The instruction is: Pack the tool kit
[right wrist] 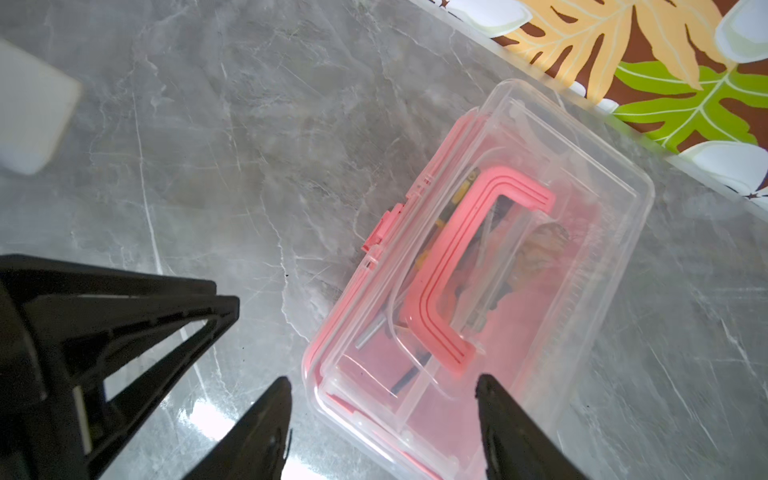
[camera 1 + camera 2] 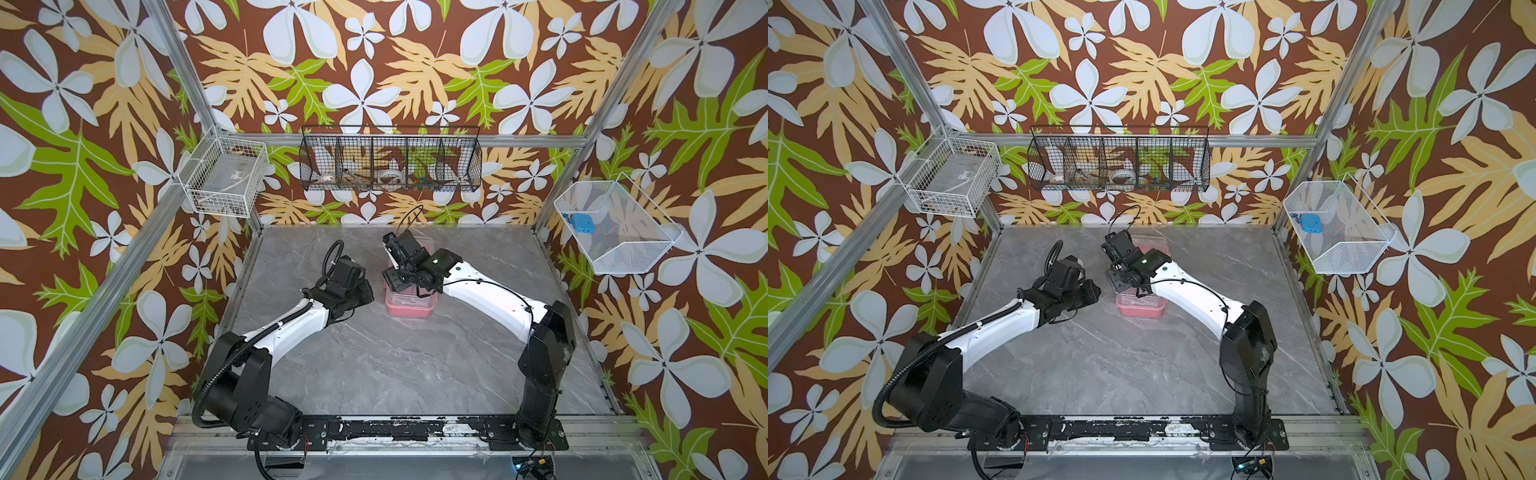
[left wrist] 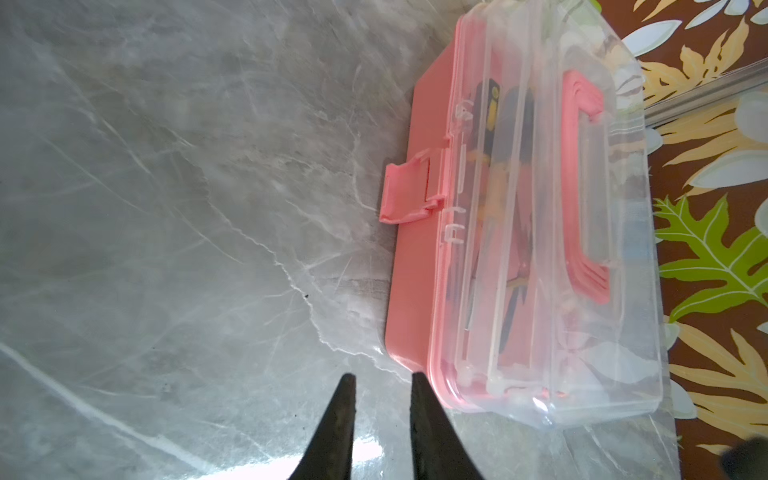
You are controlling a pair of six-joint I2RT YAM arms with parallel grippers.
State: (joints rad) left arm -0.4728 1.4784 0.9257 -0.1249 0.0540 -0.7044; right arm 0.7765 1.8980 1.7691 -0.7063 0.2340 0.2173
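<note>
2 wrist views show tools (image 3: pixel 492 112) under clear lid (image 3: pixel 582 332); top views don't. Left gripper (image 3: pixel 382 375) narrow, right gripper (image 1: pixel 384 379) wide, empty.

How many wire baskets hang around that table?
3: a white grid basket at the left post, a long black basket on the back wall, a white mesh basket on the right wall.

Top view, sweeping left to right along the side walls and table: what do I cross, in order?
white wire basket → left gripper → pink tool case → white mesh basket. The black wire basket spans the middle, so it is left out.
</note>
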